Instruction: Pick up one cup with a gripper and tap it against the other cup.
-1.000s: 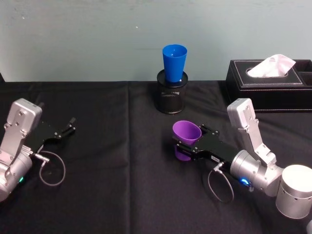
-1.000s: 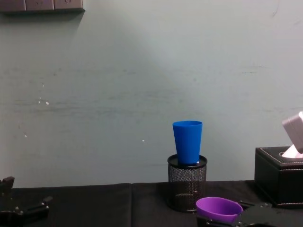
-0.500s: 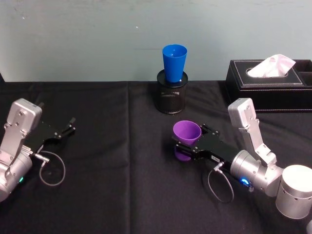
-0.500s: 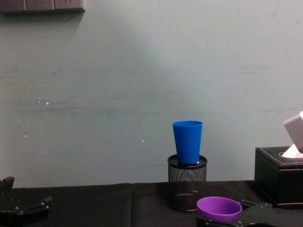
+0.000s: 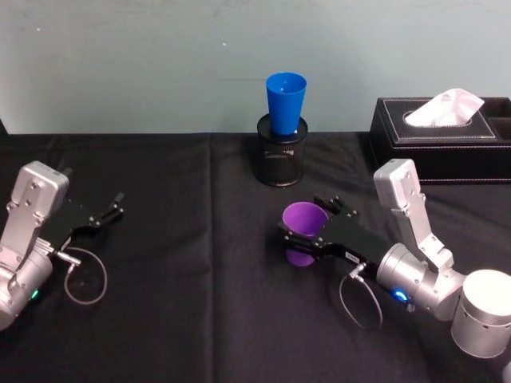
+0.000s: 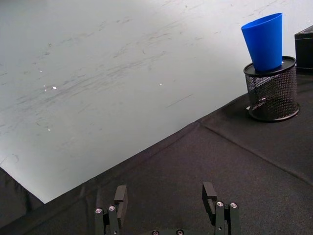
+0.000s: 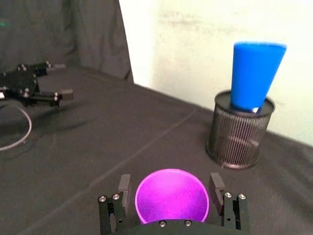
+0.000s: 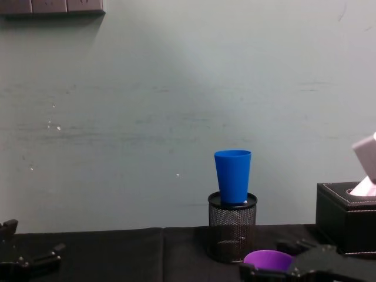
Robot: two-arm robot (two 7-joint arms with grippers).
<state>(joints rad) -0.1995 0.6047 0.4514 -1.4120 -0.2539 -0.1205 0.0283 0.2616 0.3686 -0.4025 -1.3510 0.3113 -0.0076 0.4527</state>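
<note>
Right long black flat-jawed gripper (image 5: 306, 236) open around purple plastic tumbler (image 5: 304, 224); keep upright, approach bright blue plastic tumbler (image 5: 286, 103) slowly, tap lightly.

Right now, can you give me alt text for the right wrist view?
The right gripper has its two fingers on either side of a purple cup, seen from above its open mouth. Beyond it on the black tablecloth, a blue cup stands on a black mesh pen holder; the left gripper rests farther off.
</note>
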